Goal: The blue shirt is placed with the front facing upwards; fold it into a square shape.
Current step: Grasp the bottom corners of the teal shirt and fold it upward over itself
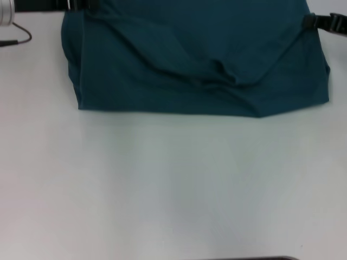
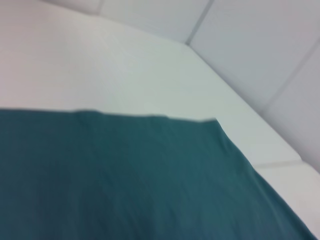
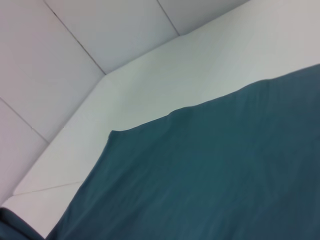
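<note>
On the table, far half of the head view: the blue shirt (image 1: 195, 59) lies spread, running off the upper edge of that view.
Shirt, near edge: a fairly straight edge from about 9 o'clock to 4 o'clock of the garment, dipping to a blunt point toward 5 o'clock.
Shirt, surface: plain teal cloth, with diagonal creases meeting at a small pucker near the middle; no lettering or collar visible.
Table (image 1: 173, 184): white, bare across the near half.
Left pincer (image 1: 81, 5): dark hardware at the shirt's 11 o'clock corner, at the cloth edge, holding the cloth; opening cannot be determined.
Right pincer (image 1: 310, 21): dark hardware at the shirt's 2 o'clock edge, nearly shut, holding the cloth.
Left wrist view: blue shirt (image 2: 125, 180) fills the lower part, with one corner against the white table (image 2: 100, 70); own fingers not shown.
Right wrist view: blue shirt (image 3: 210, 175) over the table (image 3: 200, 70), one corner visible; own fingers not shown.
Cable (image 1: 19, 35): thin dark loop on the left arm at 10 o'clock, apart from the shirt.
</note>
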### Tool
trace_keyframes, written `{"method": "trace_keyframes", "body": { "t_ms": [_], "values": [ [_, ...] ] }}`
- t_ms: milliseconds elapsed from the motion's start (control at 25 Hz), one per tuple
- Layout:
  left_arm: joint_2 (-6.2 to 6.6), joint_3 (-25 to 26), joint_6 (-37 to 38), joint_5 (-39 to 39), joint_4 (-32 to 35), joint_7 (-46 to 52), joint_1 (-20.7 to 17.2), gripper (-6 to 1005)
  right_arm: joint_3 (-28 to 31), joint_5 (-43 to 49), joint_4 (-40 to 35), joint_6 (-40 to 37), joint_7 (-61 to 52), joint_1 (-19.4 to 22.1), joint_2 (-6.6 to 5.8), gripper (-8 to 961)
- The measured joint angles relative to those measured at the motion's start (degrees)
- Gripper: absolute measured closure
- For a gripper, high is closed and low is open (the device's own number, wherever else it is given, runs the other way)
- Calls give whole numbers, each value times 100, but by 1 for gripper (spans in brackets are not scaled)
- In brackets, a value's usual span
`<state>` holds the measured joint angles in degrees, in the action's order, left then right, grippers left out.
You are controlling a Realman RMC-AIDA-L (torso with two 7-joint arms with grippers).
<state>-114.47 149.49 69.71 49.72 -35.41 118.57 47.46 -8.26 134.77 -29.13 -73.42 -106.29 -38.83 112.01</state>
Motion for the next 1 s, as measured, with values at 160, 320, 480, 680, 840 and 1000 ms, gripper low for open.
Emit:
{"method": "trace_keyframes", "body": {
  "t_ms": [160, 320, 480, 680, 840, 1000],
  "values": [
    [42, -2, -266, 191, 7, 51, 6, 946, -82, -3, 13, 374, -27, -171, 9, 917],
    [52, -14, -558, 312, 13, 107, 45, 948, -126, -36, 13, 593, -37, -300, -8, 912],
    [33, -34, -819, 432, 26, 118, 92, 949, -155, -66, 13, 714, -93, -377, -51, 907],
    [2, -54, -1348, 544, 302, 21, 114, 949, -236, -71, 49, 1119, -82, -385, -10, 900],
    [-46, -57, -1739, 705, 526, -219, 119, 949, -287, -92, 242, 1458, 19, -373, 8, 895],
    [-176, -29, -2020, 938, 577, -495, 47, 948, -291, -193, 514, 1794, 265, -371, 30, 890]
  ]
}}
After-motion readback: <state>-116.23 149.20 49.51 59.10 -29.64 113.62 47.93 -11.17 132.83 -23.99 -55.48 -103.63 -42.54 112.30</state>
